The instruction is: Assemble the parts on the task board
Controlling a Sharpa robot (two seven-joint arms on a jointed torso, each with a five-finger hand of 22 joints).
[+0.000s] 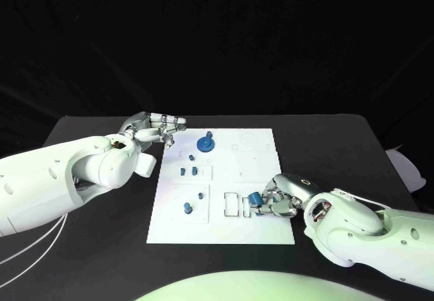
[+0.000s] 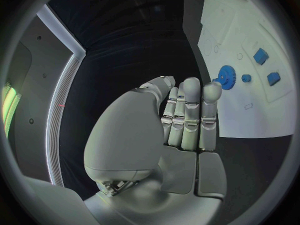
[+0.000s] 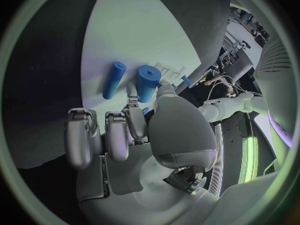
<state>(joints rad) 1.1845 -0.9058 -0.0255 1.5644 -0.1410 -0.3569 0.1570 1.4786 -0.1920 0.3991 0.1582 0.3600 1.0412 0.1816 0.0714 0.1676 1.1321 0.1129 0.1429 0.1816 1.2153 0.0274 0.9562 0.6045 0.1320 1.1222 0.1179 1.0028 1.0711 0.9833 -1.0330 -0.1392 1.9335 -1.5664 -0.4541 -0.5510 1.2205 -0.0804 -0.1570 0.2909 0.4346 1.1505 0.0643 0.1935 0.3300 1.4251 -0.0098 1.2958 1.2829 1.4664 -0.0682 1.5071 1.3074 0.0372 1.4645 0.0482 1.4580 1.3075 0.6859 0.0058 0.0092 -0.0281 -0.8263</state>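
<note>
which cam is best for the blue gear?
Left wrist view: the blue gear is close, unblocked, its toothed rim readable, lying on the task board past the left hand. Head view shows it small, teeth unresolved. I can't make it out in the right wrist view.

no readable text, labels, numbers or signs

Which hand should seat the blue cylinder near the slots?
Right. The right hand already holds the blue cylinder beside the slots on the task board; the left hand is off the board's far corner, holding nothing.

Bare table around task board
</note>
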